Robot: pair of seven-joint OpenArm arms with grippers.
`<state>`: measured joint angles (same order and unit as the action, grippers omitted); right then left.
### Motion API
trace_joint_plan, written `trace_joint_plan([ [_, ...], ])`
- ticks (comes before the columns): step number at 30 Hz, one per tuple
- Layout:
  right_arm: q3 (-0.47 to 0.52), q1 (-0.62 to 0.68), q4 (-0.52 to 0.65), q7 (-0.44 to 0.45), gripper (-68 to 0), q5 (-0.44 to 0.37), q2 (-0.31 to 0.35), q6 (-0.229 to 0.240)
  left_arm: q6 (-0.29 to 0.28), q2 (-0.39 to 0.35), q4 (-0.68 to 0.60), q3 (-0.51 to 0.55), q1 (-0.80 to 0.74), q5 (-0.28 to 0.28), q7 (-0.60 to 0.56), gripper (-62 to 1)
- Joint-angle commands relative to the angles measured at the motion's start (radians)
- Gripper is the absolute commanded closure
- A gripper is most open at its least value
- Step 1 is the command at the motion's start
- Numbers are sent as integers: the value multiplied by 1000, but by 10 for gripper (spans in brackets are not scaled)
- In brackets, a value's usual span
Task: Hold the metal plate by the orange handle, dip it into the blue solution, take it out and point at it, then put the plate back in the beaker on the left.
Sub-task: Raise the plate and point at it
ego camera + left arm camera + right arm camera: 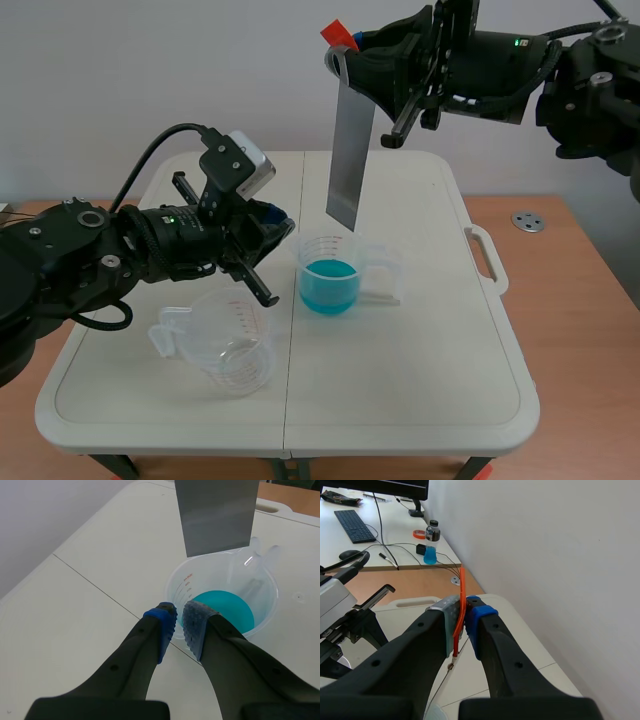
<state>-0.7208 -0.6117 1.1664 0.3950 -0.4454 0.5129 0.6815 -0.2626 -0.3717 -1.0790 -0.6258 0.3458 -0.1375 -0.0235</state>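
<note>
White worktop (420,370); right end effector (464,617) pinches orange handle (462,595), metal plate (350,150) hanging below. Empty left end effector (179,622) closed; plate may swing on that thin pinch, clipping beaker (330,275) rim.

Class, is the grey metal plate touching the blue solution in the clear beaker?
Apart. In the scene view, the grey metal plate ends above the blue solution, with a visible gap between.

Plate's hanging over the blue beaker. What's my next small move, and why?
Probably draw the left pincer back. It is shut, aimed at the plate hanging from the right pincer above the blue solution, and its arm is near the empty beaker where the plate goes.
</note>
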Motion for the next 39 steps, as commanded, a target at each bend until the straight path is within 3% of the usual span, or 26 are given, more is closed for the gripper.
trace_joint_plan([
  [1, 15, -31, 16, 15, -13, -18, 11, 1, 6, -6, -16, 10, 6, -3, -13, -94],
  [8, 15, -31, 16, 15, -13, -18, 11, 1, 6, -19, -16, 10, 6, -4, -13, -94],
  [12, 15, -31, 16, 15, -13, -18, 11, 1, 13, -83, -26, 12, 2, -65, -19, -94],
  [19, 15, -31, 16, 15, -13, -18, 11, 1, 13, -320, -118, 92, -94, -232, -43, -94],
  [26, 15, -31, 16, 15, -13, -18, 11, 1, 25, -580, -173, 277, -355, -354, -117, -94],
  [31, 15, -31, 20, 16, -13, -18, 11, 1, 137, -690, -171, 418, -615, -376, -127, -94],
  [35, 15, -31, 43, 16, -13, -18, 11, 1, 246, -707, -151, 498, -819, -375, -127, -94],
  [39, 15, -32, 78, 15, -13, -18, 11, 1, 301, -701, -135, 510, -997, -375, -129, -94],
])
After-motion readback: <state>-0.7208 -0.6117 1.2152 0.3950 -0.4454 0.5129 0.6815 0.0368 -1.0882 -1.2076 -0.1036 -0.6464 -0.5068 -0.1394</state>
